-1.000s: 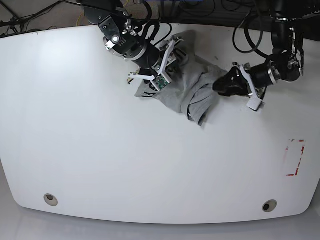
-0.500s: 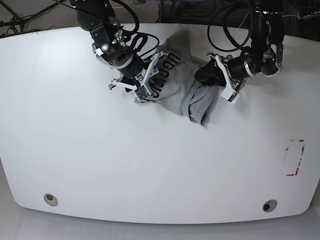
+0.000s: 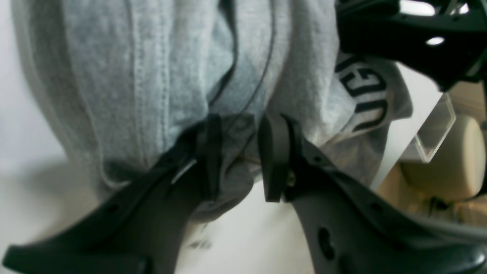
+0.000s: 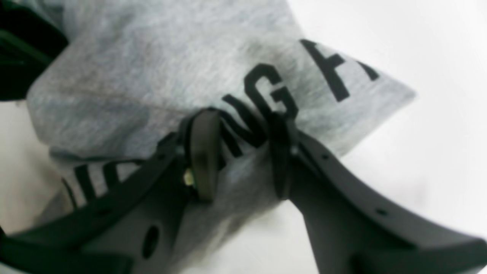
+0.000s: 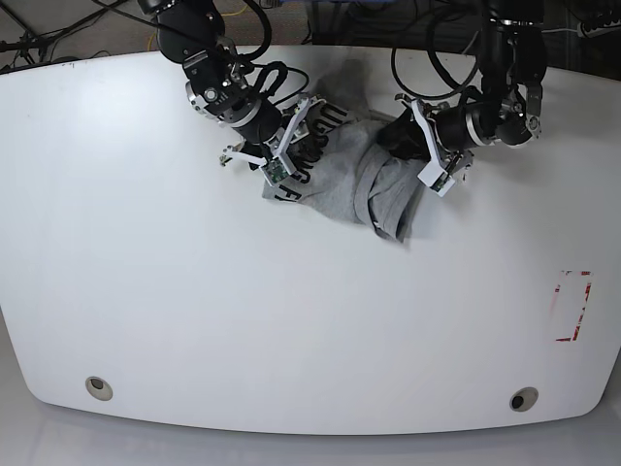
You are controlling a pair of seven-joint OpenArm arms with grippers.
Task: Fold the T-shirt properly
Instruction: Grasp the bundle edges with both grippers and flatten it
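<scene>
Both grippers, left [image 3: 239, 160] and right [image 4: 243, 156], hold parted fingers over the crumpled grey T-shirt [image 5: 340, 180], probably to grasp and spread it.

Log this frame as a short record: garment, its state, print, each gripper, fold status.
garment: grey T-shirt
state: crumpled and bunched on the white table
print: dark block letters, partly hidden by creases
left gripper: fingers apart, over the shirt
right gripper: fingers apart, over the lettering
grasp: cannot tell whether either one touches the cloth
fold status: not neatly folded
</scene>
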